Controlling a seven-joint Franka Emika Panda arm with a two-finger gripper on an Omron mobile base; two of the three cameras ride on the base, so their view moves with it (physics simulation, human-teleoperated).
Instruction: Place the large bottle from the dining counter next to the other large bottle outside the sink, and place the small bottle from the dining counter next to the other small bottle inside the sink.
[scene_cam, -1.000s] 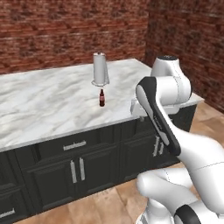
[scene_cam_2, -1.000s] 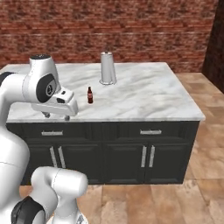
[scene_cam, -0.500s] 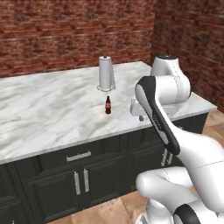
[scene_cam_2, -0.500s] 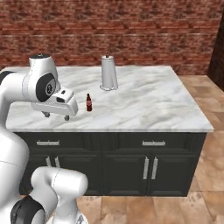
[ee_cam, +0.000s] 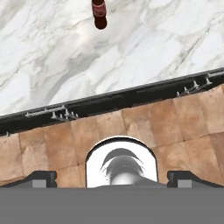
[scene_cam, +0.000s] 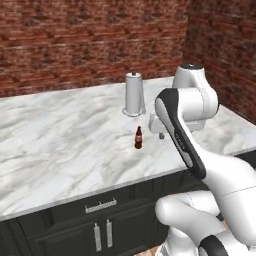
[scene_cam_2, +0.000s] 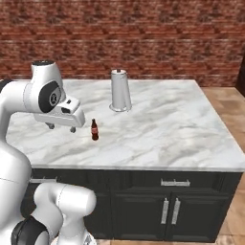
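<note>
Brick-walled kitchen, terracotta tile floor, with the dining counter [scene_cam: 60, 140] [scene_cam_2: 182, 124] [ee_cam: 144, 48] as a broad white-grey veined marble slab over dark cabinets with silver handles. Standing upright on that marble, the small bottle [scene_cam: 138, 137] [scene_cam_2: 94, 129] [ee_cam: 99, 11]: dark brown, red label, nearer the front edge than the back and well clear of both ends. Behind it, toward the back edge and apart from it, a grey paper towel holder [scene_cam: 133, 94] [scene_cam_2: 120, 90] on a round base. Hovering over the floor in front of the slab, well away from the small bottle, the gripper [scene_cam: 161, 134] [scene_cam_2: 61, 127] [ee_cam: 112, 178], jaws spread to their widest and holding nothing. From the hand view, the two dark fingertips [ee_cam: 41, 178] far apart at the bottom, the cabinet front and floor below them, the bottle at the top edge on the marble.
</note>
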